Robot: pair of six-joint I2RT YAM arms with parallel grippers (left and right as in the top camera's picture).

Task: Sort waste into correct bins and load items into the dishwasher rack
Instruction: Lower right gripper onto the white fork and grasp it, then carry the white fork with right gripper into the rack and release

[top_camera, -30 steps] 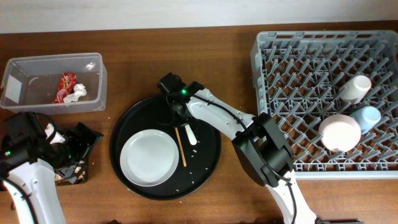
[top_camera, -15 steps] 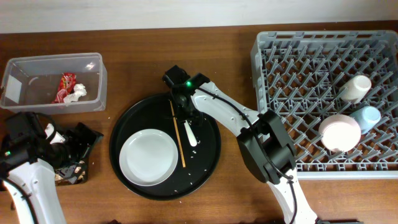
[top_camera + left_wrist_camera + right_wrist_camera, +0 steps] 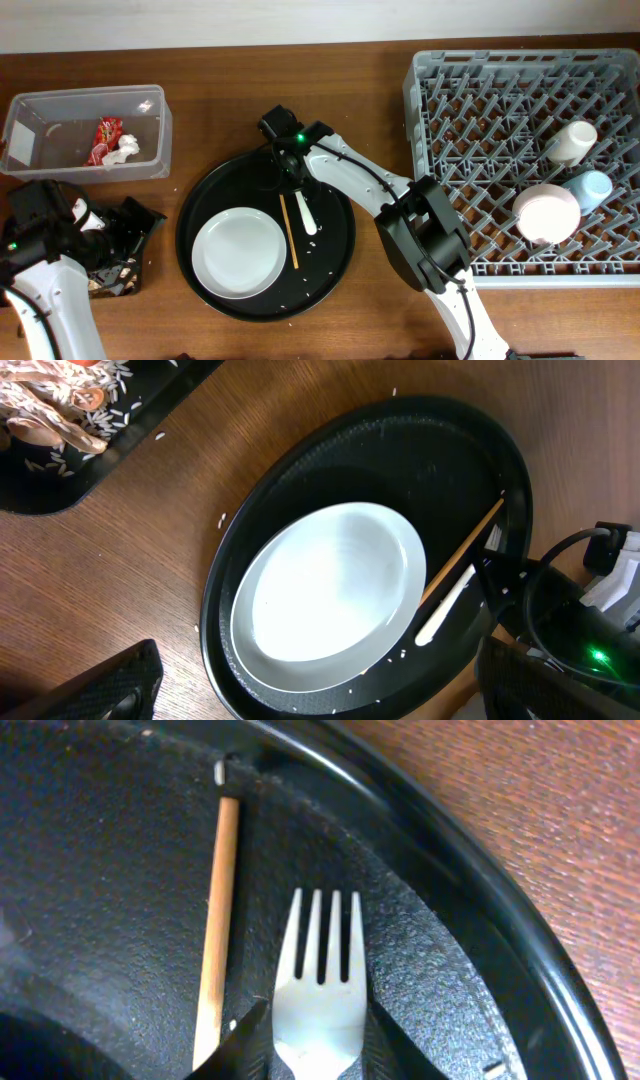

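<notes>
fork (image 3: 320,1008) handle: cut off at bottom edge; shallow black bin (image 3: 40,495): cropped top-left

Overhead: looking straight down from high above, taking in the whole brown wooden worktop (image 3: 230,60), from the clear plastic rectangular tub (image 3: 60,135) across to the large square grey plastic rack (image 3: 470,110).
Left wrist: looking down at a slant from nearer, framing the large round black tray (image 3: 420,470) and the white round plate (image 3: 330,595).
Right wrist: sitting very close above the tray's rim, facing the white plastic fork (image 3: 322,1000) and the thin wooden stick (image 3: 220,890).
Shared: all three are showing the tray, fork and stick.
</notes>
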